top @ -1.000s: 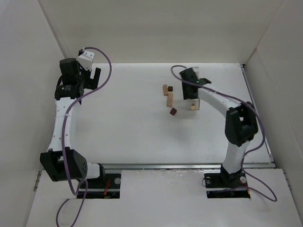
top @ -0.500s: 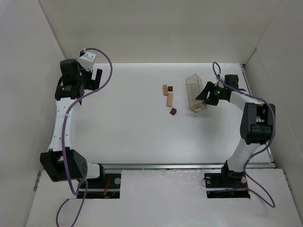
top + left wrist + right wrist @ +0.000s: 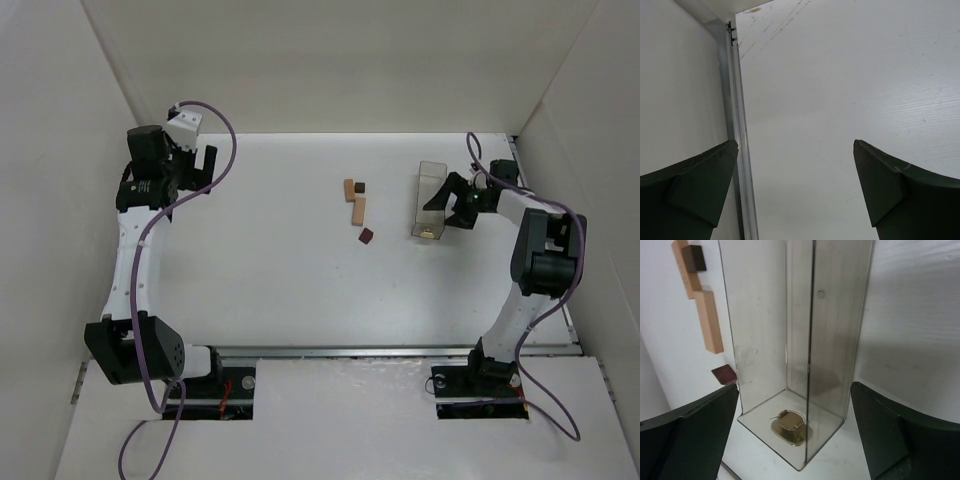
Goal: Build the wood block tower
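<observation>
The wood pieces lie loose and flat at the table's middle back. A tan block [image 3: 349, 187] has a dark cube [image 3: 361, 186] beside it, a tan bar [image 3: 358, 209] lies just below, and a second dark cube [image 3: 366, 236] lies apart. In the right wrist view the tan bar [image 3: 708, 321] and the lower dark cube [image 3: 724, 374] show at the left. My right gripper [image 3: 449, 203] [image 3: 795, 388] is open, its fingers on either side of the near end of a clear box [image 3: 800, 335] without touching it. My left gripper [image 3: 197, 163] [image 3: 795, 145] is open and empty at the far left.
The clear plastic box [image 3: 429, 201] lies on its side right of the wood pieces, with a small gold clasp [image 3: 789, 426] inside its closed end. An aluminium rail [image 3: 740, 150] runs along the left wall. White walls enclose the table.
My right arm has swung out to the right, and the clear box has shifted right with it, away from the wood pieces. The left arm and the wood pieces have not moved.
</observation>
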Motion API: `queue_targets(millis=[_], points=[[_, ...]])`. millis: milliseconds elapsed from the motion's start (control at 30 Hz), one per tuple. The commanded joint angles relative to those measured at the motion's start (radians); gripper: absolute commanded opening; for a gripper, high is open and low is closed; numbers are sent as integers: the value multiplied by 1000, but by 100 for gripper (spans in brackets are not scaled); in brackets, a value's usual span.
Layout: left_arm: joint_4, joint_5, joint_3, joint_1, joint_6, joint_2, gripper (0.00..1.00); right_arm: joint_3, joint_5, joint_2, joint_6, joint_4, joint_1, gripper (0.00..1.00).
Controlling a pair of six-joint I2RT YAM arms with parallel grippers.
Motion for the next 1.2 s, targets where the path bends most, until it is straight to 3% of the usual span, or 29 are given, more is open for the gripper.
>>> queue_targets(millis=[0,233,367,500,567,600,700,733,800,1167], points=[[7,29,44,-5,-21,-41,100,66,93,-24,-33,-70,4,100],[20,19,53,-5,-99,-41,100,136,377,-96,-18,-183,13,100],[41,-18,62,-5,-238,-41,100,204,731,-179,-38,-251,205,100],[-17,-27,136,-5,-366,-41,100,213,838,-231,-93,-207,414,95],[-41,0,167,-5,-393,-41,100,213,827,-210,-121,-197,478,88],[-41,14,177,-5,-393,-41,100,228,827,-190,-130,-197,519,77],[-50,74,150,-5,-328,-50,100,265,834,-80,-103,-262,541,58],[-41,74,139,-5,-301,-50,100,296,850,-52,-86,-280,550,46],[-22,74,106,-5,-278,-75,100,305,890,20,-51,-306,550,36],[18,-3,26,-5,-258,-116,100,259,1091,31,-7,-359,539,32]])
